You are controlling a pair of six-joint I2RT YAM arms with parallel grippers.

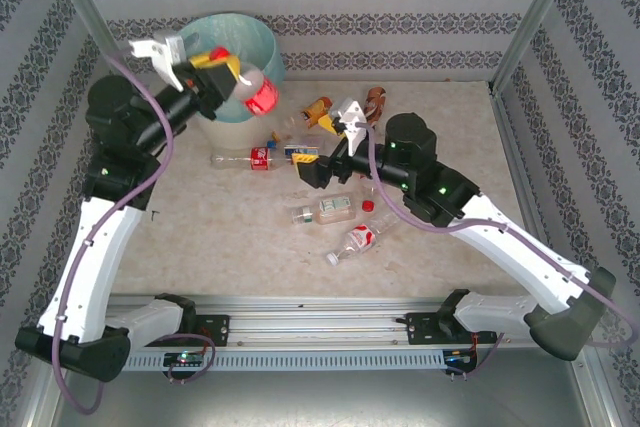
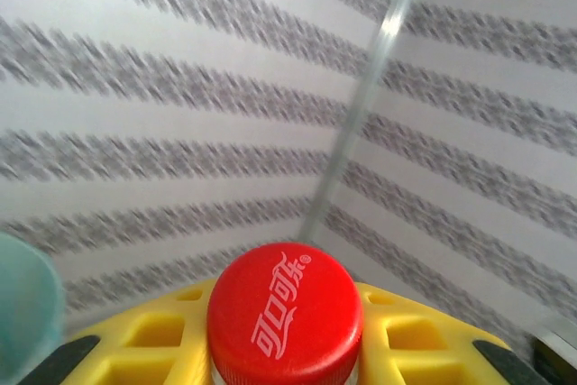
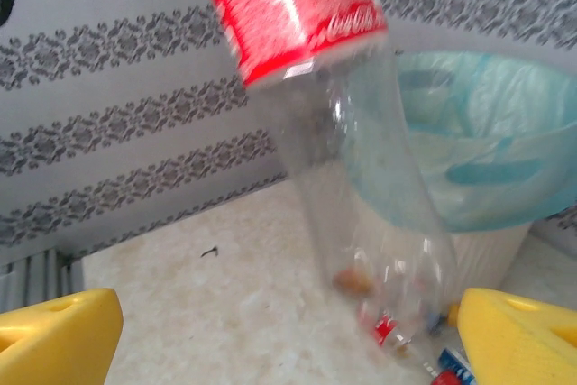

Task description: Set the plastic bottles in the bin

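Up at the rim of the bin [image 1: 240,22], my left gripper [image 1: 228,69] pinches a red-labelled bottle [image 1: 258,94] by its red cap (tilted, well clear of the table [image 1: 220,227]). My right gripper [image 1: 303,159] hangs high, fingers spread wide and gripping nothing, above the other bottles [image 1: 335,209] lying loose there.

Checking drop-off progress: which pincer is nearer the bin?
Left. The left pincer hangs by the rim of the bin, gripping a bottle. The right pincer sits well short, high above the loose bottles.
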